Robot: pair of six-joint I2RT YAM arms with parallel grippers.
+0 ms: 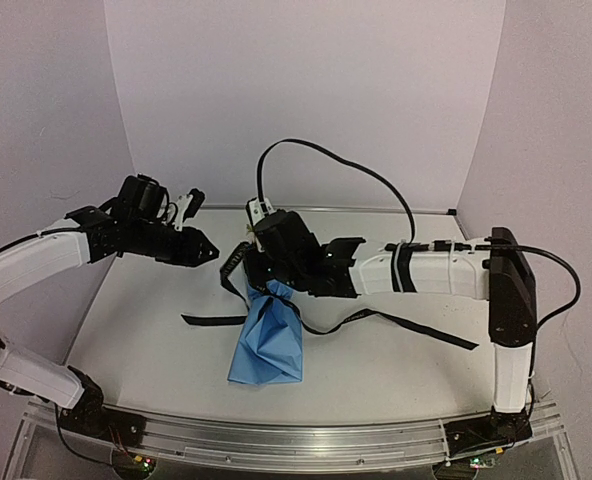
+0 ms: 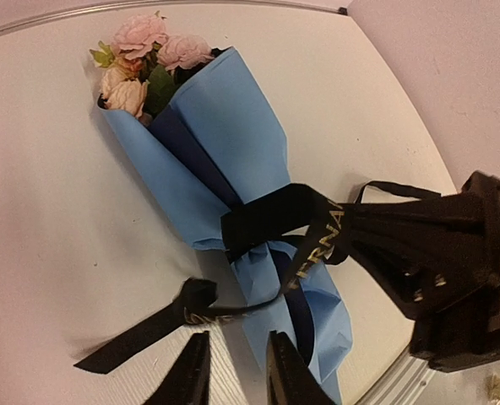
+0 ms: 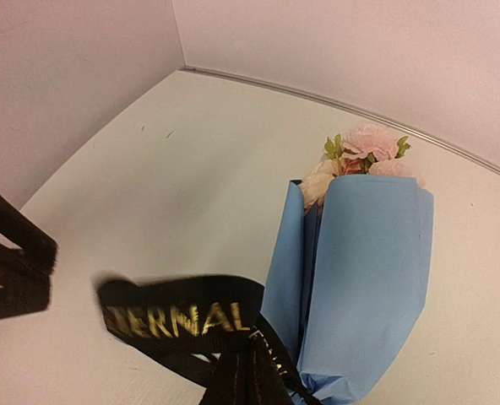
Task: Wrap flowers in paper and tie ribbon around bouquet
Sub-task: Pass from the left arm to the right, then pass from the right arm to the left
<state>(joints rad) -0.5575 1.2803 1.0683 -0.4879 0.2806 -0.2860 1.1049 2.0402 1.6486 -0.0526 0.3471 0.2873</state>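
Note:
The bouquet lies on the table as a light blue paper [image 2: 225, 160] cone with pale pink flowers [image 2: 144, 55] at its far end. A black ribbon [image 2: 271, 221] with gold lettering bands its middle. One ribbon tail [image 2: 144, 331] trails toward my left gripper [image 2: 237, 371], which is open just above the table with nothing between its fingers. My right gripper [image 3: 247, 381] is shut on the ribbon [image 3: 178, 314] at the bouquet's middle, beside the paper [image 3: 364, 287] and below the flowers [image 3: 364, 150]. From above, the paper [image 1: 268, 345] shows under my right gripper [image 1: 259, 285]; my left gripper [image 1: 208, 252] hovers to its left.
Ribbon tails [image 1: 416, 330] stretch across the white table to the right and to the left [image 1: 204, 320]. White walls close in the back and sides. A metal rail [image 1: 276, 440] runs along the near edge. The right arm's black body [image 2: 444, 270] sits close to the bouquet.

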